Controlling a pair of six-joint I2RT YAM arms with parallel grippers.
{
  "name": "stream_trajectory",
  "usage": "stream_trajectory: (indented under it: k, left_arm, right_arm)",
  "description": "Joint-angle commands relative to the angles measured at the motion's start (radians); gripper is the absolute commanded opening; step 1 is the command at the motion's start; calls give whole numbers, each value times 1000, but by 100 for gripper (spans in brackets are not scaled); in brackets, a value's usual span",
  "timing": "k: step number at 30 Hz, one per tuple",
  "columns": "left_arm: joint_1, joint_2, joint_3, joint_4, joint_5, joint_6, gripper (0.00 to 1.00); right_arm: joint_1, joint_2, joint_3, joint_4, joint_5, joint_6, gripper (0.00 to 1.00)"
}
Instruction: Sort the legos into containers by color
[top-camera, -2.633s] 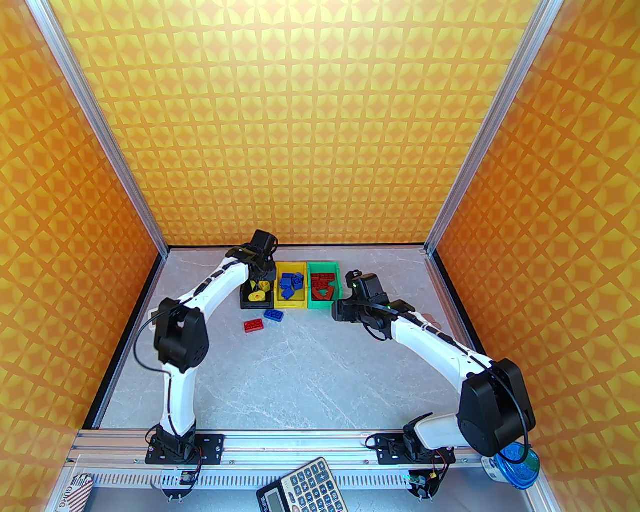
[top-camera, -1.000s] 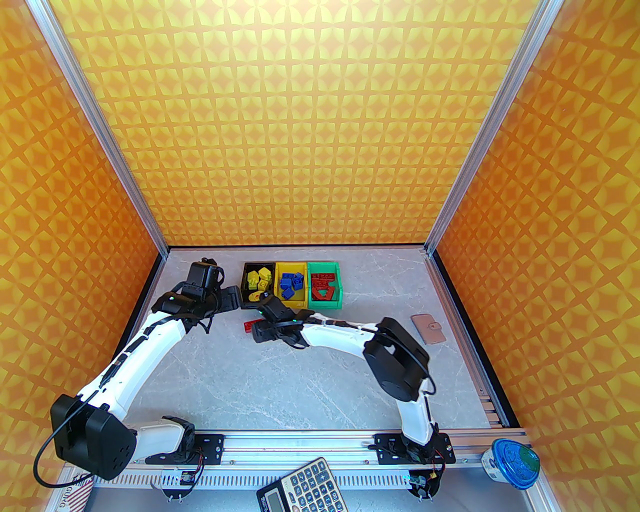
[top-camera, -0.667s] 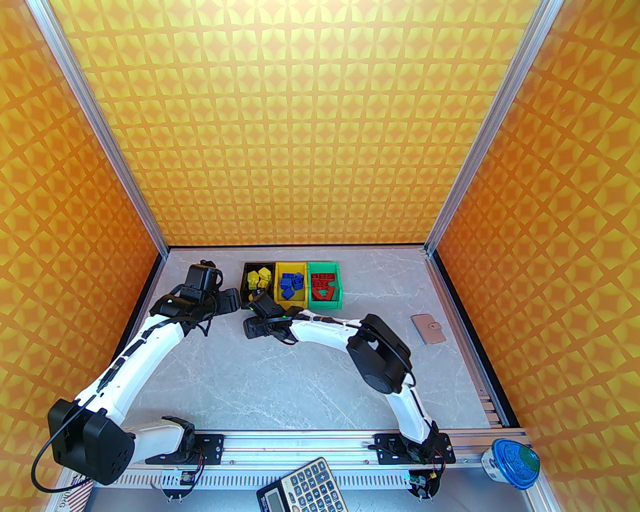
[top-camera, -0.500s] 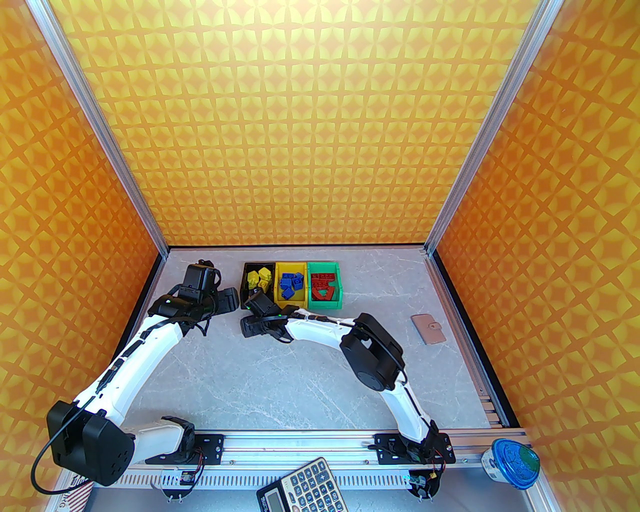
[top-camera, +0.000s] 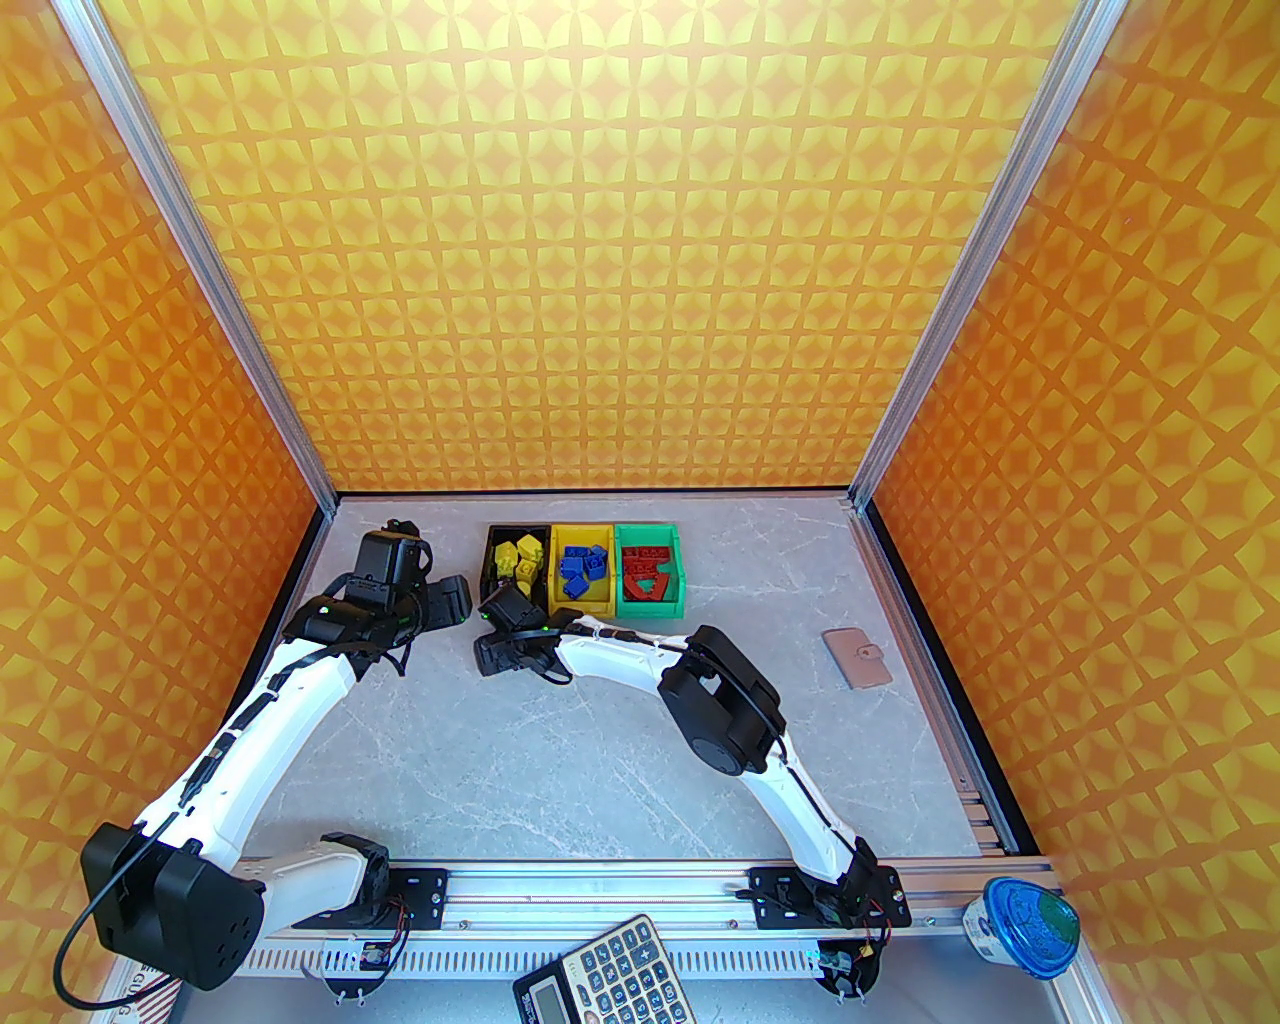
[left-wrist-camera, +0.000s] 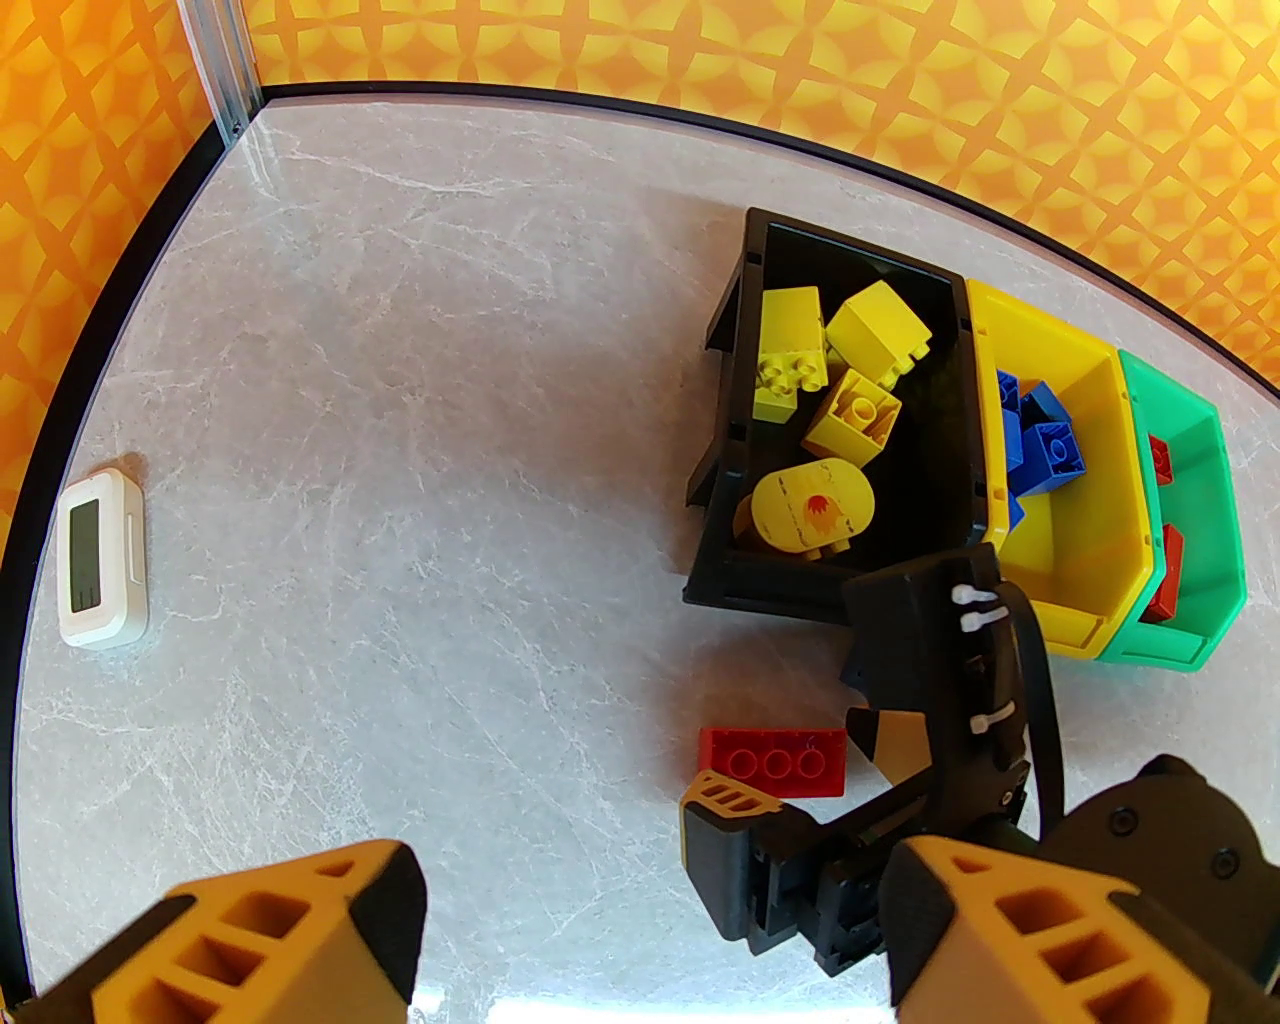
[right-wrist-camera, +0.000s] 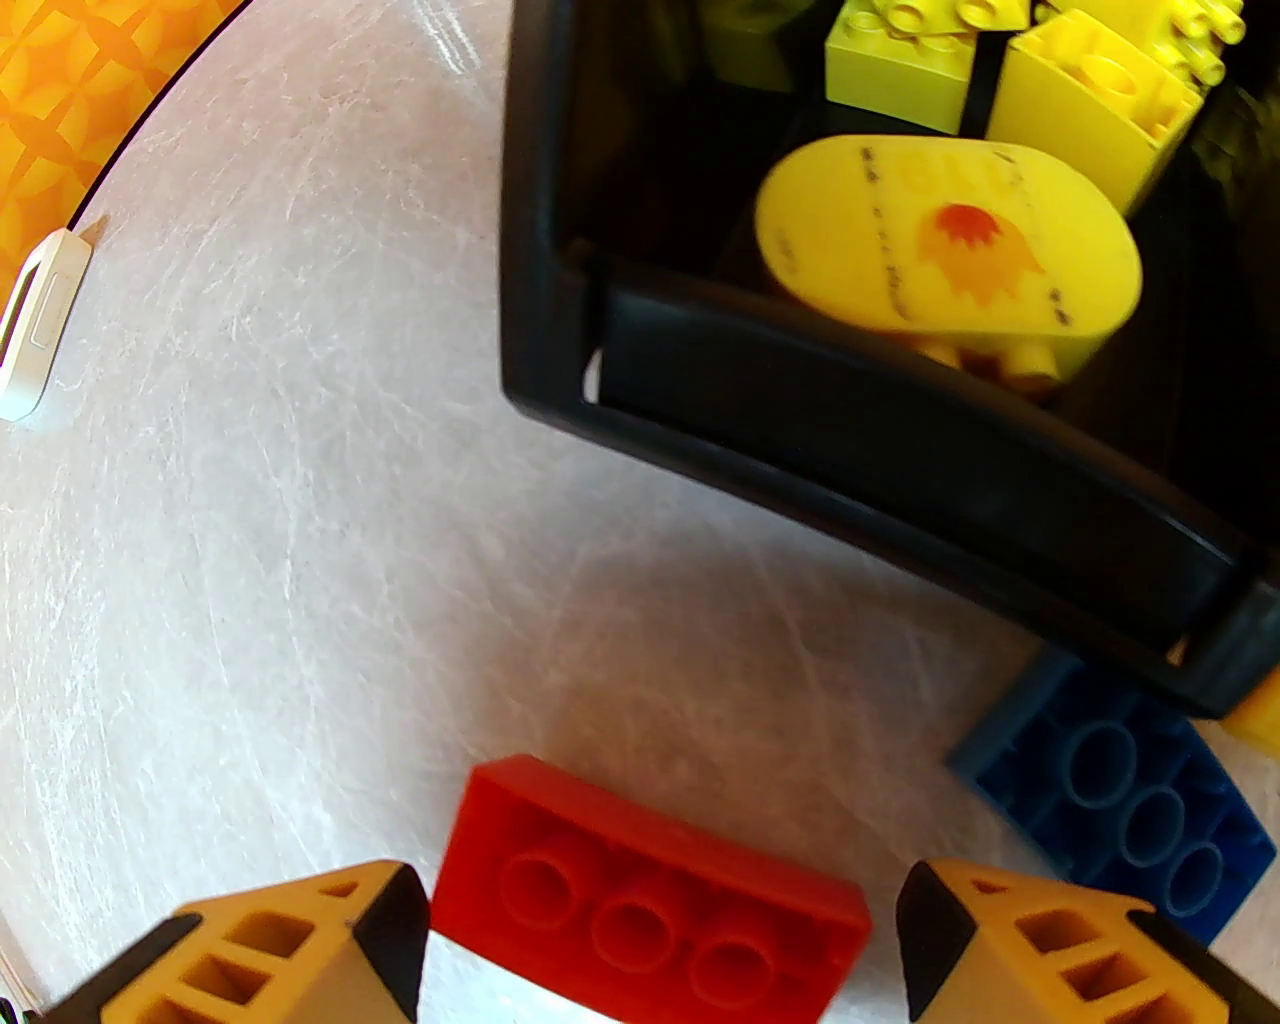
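A red lego (right-wrist-camera: 650, 900) lies flat on the table just in front of the black container (right-wrist-camera: 900, 440). My right gripper (right-wrist-camera: 660, 960) is open, with one fingertip on each side of this brick. A blue lego (right-wrist-camera: 1110, 790) lies to its right by the bin's corner. The black container (left-wrist-camera: 725, 470) holds yellow legos (left-wrist-camera: 815, 505), the yellow container (left-wrist-camera: 1080, 540) holds blue ones, and the green container (left-wrist-camera: 1200, 600) holds red ones. My left gripper (left-wrist-camera: 650, 950) hangs open and empty left of the bins (top-camera: 455, 600). From above, the right gripper (top-camera: 492, 655) covers the loose bricks.
A small white device (left-wrist-camera: 100, 555) lies near the table's left edge. A brown wallet (top-camera: 857, 657) lies at the right. A grey calculator (top-camera: 605, 975) and a blue-lidded cup (top-camera: 1030, 925) sit beyond the front rail.
My right arm swung from the green container leftward and came down over the red lego. My left arm pulled back from the black container to the left.
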Motion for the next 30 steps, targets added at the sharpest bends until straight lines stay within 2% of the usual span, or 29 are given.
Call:
stream_trajectory:
  k: [1, 12, 21, 28, 30]
  left_arm:
    - [11, -17, -13, -20, 10, 22, 80]
    - [16, -20, -22, -15, 11, 21, 80]
    - [16, -17, -35, 5, 20, 5, 80]
    - [16, -10, -39, 13, 32, -9, 80]
    - [16, -10, -36, 14, 36, -11, 80]
  right_arm:
    - [11, 41, 46, -39, 5, -16, 82]
    - [18, 65, 72, -73, -1, -24, 80]
    - [31, -35, -108, -43, -14, -65, 77]
    - [32, -75, -167, -34, -34, -74, 61]
    - [33, -88, -173, -31, -40, -78, 53]
